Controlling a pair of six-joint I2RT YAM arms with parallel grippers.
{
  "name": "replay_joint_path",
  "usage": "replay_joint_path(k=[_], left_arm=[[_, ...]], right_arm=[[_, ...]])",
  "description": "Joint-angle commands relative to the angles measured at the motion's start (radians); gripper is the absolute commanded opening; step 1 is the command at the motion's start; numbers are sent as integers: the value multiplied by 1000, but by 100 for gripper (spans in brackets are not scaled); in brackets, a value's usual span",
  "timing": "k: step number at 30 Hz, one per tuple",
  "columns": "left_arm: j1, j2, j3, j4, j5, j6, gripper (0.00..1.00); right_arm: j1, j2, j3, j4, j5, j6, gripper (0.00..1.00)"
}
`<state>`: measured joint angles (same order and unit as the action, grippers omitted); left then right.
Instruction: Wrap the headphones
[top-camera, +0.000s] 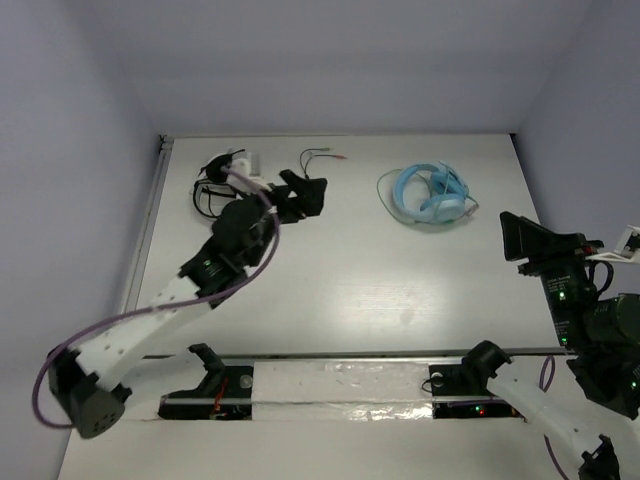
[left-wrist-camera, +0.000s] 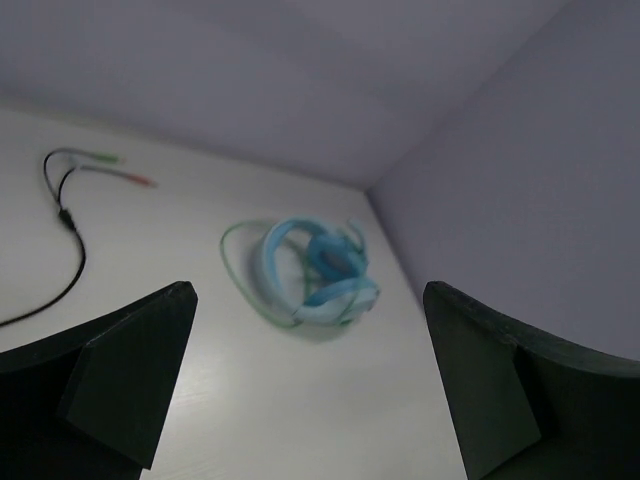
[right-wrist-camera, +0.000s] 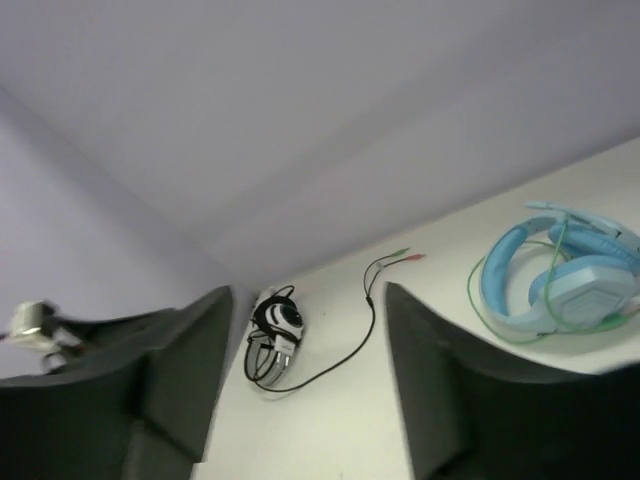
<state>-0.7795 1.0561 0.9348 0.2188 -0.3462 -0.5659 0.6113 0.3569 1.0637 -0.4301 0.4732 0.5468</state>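
pale green cable (top-camera: 383, 188) lies in a loose loop round the light blue headphones (top-camera: 432, 195), far right of the table (top-camera: 350, 290), nothing touching them. risk: so thin a lead may slip a pinch or snag on the headband. left gripper (top-camera: 303, 192) hovers with jaws wide, empty, beside the black and white headphones (top-camera: 225, 172); it could catch their dark cable (top-camera: 312, 153). right gripper (top-camera: 512, 240) is spread, empty, near the blue cups.
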Motion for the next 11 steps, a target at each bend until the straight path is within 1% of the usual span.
replay_joint_path(k=[1, 2, 4, 7, 8, 9, 11], left_arm=[[-3, -146, -59, -4, 35, 15, 99], [-3, -177, -79, -10, 44, 17, 99], [-3, -250, -88, -25, 47, 21, 99], [-3, -304, -87, -76, 46, 41, 99], [-3, -311, -100, -73, 58, 50, 99], [-3, -315, -111, -68, 59, 60, 99], [-3, -308, -116, -96, 43, 29, 99]], right_arm=[[10, -22, -14, -47, 33, 8, 73], [10, -27, -22, -58, 35, 11, 82], [10, -38, -24, -70, 47, 12, 89], [10, -52, -27, -75, 50, 12, 93], [10, -55, -30, -67, 48, 12, 97], [10, -56, -36, -62, 50, 10, 98], [10, -49, -38, -62, 48, 12, 99]])
